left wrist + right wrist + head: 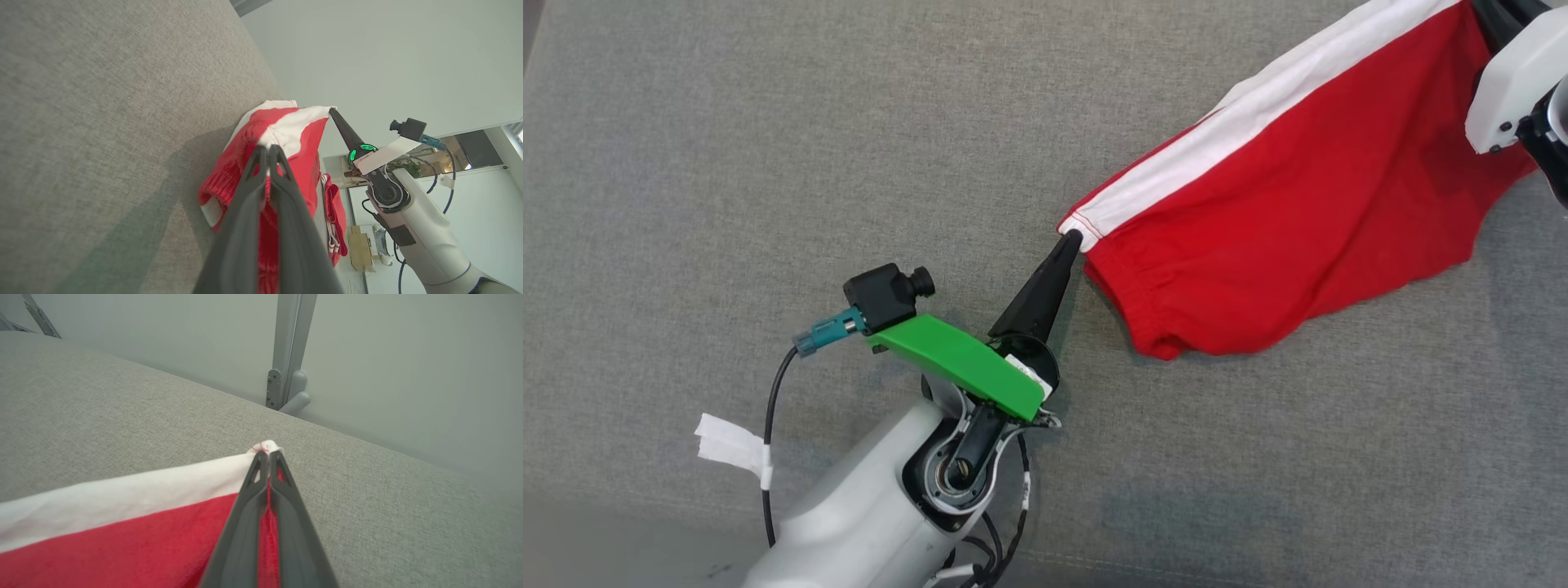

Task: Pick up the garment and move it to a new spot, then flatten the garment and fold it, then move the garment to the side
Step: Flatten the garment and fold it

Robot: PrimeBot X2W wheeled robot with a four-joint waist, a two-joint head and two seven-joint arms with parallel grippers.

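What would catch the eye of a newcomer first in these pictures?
The bright red garment with its white stripe, stretched across the upper right of the head view over the grey fabric surface. Next, the left pincer, shut on the stripe's near corner, with a green bracket behind it at the lower middle; the right pincer is shut on the far corner.

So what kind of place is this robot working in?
Probably an indoor lab or test room: a wide grey fabric-covered surface lies under the red-and-white garment, a bare pale wall and a metal post stand behind it, and a tan box sits farther off.
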